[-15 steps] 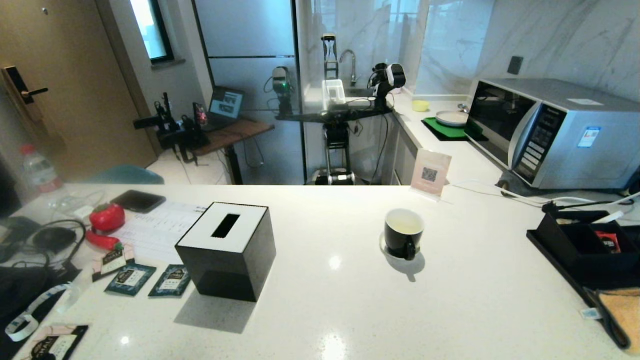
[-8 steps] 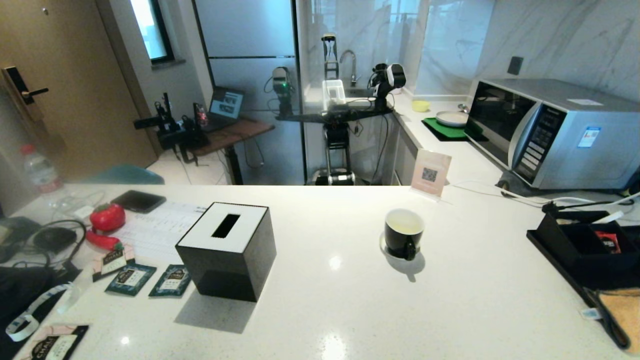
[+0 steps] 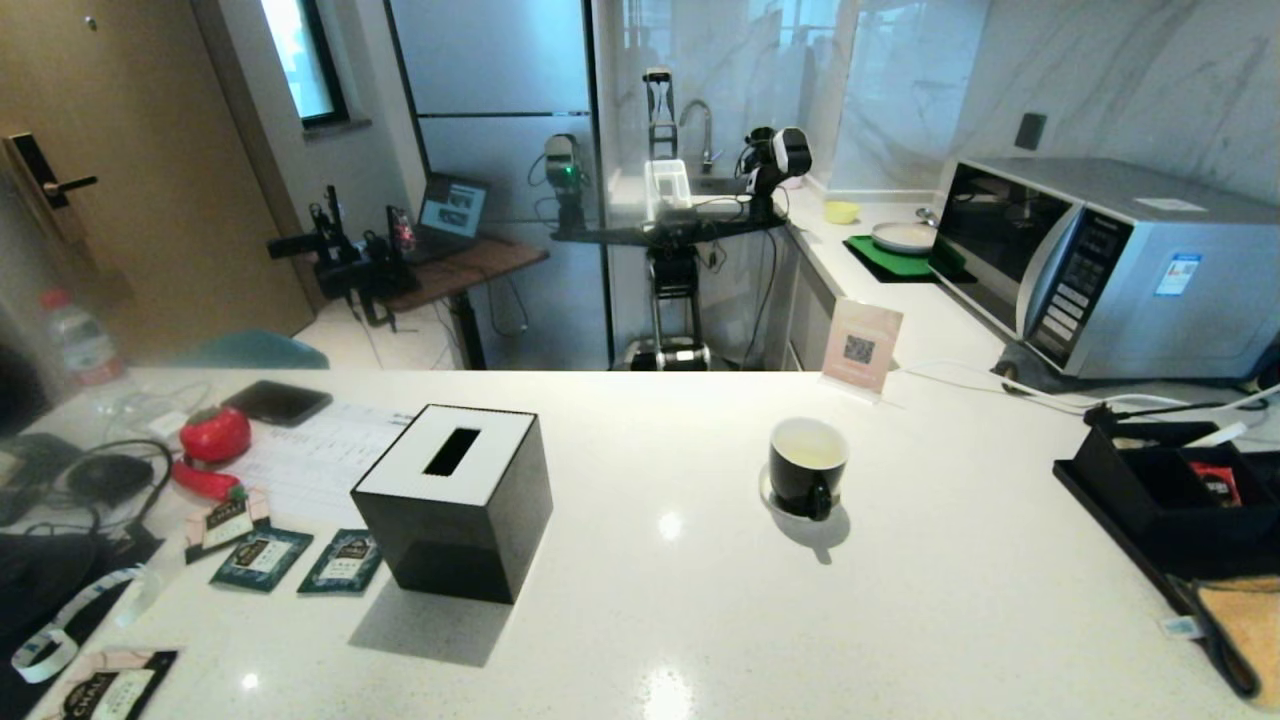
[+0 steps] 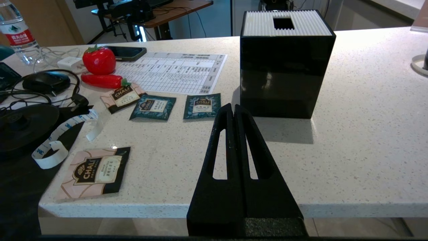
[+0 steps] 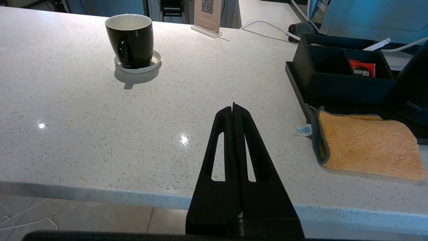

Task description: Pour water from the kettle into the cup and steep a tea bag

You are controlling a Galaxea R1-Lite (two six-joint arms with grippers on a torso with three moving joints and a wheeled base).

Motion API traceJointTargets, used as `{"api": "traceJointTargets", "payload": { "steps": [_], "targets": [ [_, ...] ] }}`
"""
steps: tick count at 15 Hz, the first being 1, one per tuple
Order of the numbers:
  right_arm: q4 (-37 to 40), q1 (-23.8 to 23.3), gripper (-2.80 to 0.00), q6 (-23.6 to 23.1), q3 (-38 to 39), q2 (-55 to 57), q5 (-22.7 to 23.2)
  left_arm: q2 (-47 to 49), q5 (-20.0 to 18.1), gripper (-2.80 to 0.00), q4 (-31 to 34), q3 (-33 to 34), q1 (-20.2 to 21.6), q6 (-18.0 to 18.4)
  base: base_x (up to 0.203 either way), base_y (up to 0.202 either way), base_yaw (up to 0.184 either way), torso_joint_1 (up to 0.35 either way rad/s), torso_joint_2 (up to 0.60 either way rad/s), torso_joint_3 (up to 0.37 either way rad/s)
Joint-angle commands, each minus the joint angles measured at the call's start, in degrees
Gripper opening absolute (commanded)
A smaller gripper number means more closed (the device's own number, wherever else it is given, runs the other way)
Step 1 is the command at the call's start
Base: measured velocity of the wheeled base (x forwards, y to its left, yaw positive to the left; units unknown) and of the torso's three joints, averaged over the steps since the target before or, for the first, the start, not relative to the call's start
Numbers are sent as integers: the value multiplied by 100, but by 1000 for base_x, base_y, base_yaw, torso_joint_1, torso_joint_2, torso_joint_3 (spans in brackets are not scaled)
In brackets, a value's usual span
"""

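Nothing on the table (image 3: 700,620) has moved since before, both my left gripper (image 4: 234,108) and right gripper (image 5: 233,107) are clenched and empty, and the cup (image 3: 808,466) sits on its saucer (image 5: 137,68), so I think I'm done.
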Motion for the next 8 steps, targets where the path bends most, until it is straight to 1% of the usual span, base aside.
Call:
{"api": "traceJointTargets", "payload": {
  "steps": [1, 8],
  "targets": [
    [1, 2, -280, -6, 0, 0, 4, -7, -1, -280, -6, 0, 1, 14, 0, 0, 0, 0, 0, 0],
    [1, 2, -280, -6, 0, 0, 4, -7, -7, -280, -6, 0, 1, -4, 0, 0, 0, 0, 0, 0]
  ]
}}
